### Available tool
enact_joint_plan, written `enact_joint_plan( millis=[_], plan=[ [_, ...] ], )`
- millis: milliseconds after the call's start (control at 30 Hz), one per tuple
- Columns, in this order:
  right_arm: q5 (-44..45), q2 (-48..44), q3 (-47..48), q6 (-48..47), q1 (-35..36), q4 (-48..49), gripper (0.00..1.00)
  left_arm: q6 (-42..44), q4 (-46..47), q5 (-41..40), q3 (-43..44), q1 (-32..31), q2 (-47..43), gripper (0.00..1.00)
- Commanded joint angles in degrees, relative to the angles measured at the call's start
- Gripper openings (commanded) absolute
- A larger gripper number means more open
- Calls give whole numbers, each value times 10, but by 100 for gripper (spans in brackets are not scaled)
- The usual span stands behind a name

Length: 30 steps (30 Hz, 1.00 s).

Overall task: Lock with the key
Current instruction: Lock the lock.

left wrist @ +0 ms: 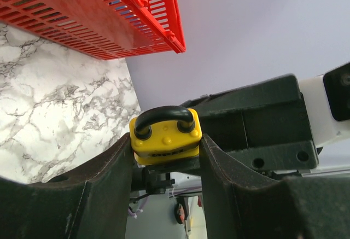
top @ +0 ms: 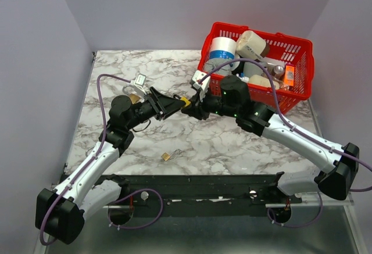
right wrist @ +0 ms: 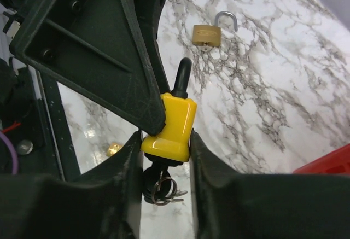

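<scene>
A yellow padlock (top: 185, 101) with a black shackle hangs above the middle of the table, where both arms meet. My left gripper (top: 176, 104) comes in from the left and is shut on the padlock (left wrist: 165, 136), one finger pressed on each side of its body. From the right, my right gripper (top: 193, 106) has its fingers against the sides of the padlock's lower end (right wrist: 171, 123). A black-headed key (right wrist: 157, 180) with a ring of spare keys sticks out of the padlock's underside, in the gap between the right fingers and touching neither. The shackle (right wrist: 182, 75) points away.
A red basket (top: 293, 53) full of rolls and bottles stands at the back right, and its wall (left wrist: 104, 15) shows in the left wrist view. A brass padlock (right wrist: 206, 34) with an open shackle lies on the marble. A small brass piece (top: 166, 156) lies near the front.
</scene>
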Motion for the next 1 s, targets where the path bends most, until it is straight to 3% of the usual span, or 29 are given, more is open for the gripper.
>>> enact_joint_plan(
  millis=[0, 33, 67, 100, 133, 167, 267, 433, 700, 767, 967],
  plan=[
    [12, 0, 7, -2, 4, 19, 23, -8, 29, -14, 2, -3, -5, 0],
    [12, -2, 3, -2, 4, 20, 18, -9, 28, -16, 5, -3, -3, 0],
    [12, -2, 3, -3, 5, 20, 4, -8, 21, -18, 6, -3, 0, 10],
    [13, -3, 3, -5, 6, 20, 1, -8, 19, -27, 8, -4, 1, 15],
    [13, -3, 3, -6, 7, 20, 1, -6, 16, -34, 11, -6, 0, 23],
    [12, -4, 3, -7, 7, 22, 1, -7, 5, -41, 12, -8, 1, 40],
    [12, -1, 5, -7, 12, 23, 1, -12, -2, -55, 16, -15, 7, 62],
    [22, -2, 5, -1, 14, 26, 1, -15, -9, -64, 24, -21, 11, 65],
    [54, -2, 3, 1, 16, 32, 1, -15, -9, -67, 22, -25, 10, 59],
    [73, -1, -1, 2, 15, 34, 1, -15, -16, -67, 19, -25, 8, 63],
    [78, -3, -5, 4, 15, 38, 1, -15, -15, -70, 15, -30, 8, 64]
  ],
)
